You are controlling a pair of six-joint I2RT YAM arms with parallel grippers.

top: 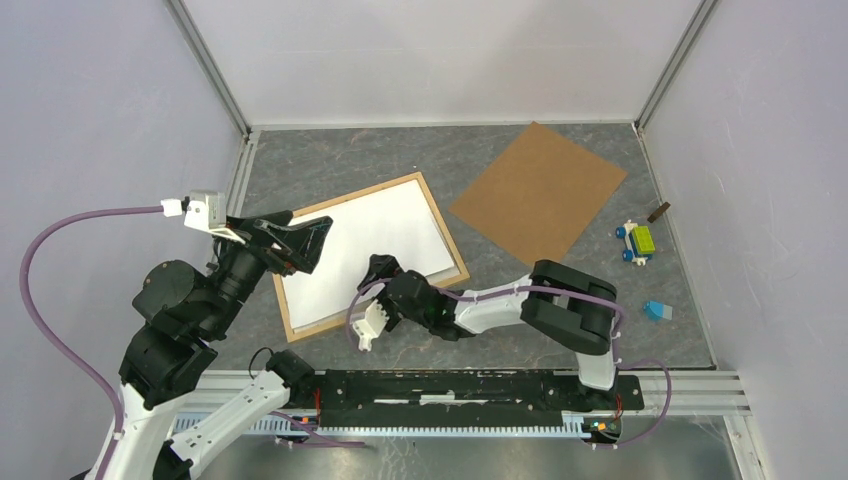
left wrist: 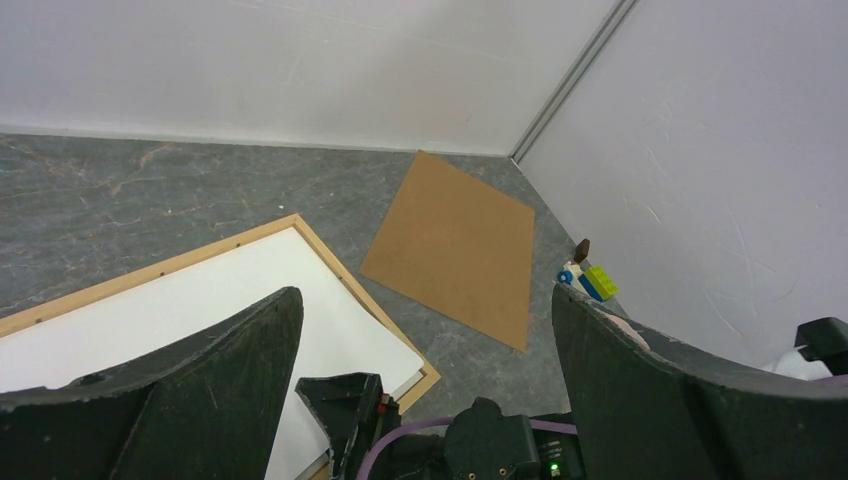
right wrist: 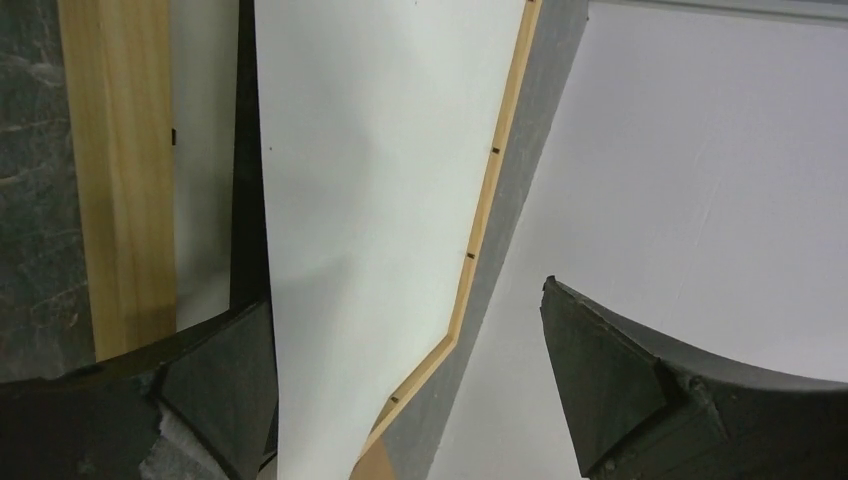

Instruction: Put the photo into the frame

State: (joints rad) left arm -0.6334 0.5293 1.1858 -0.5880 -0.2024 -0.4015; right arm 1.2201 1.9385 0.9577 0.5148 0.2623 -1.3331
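Top view: thin light-wood rectangular frame (top: pixel 441 225) flat on grey table (top: pixel 400 150). Large white sheet (top: pixel 370 240) lies inside it. I judge it photo, face down, sunflower side not visible. Insertion looks near done. Flat brown backing board (top: pixel 540 190) well apart, not fitted. Right gripper (top: pixel 380 268) over frame's near edge, left gripper (top: pixel 290 245) over left edge

Left wrist: my left jaws spread, empty, frame (left wrist: pixel 365 293) below

Right wrist: right gripper (right wrist: pixel 405 300) jaws wide apart, holding nothing, white sheet (right wrist: pixel 380 200) under them. Cannot tell if seated flush
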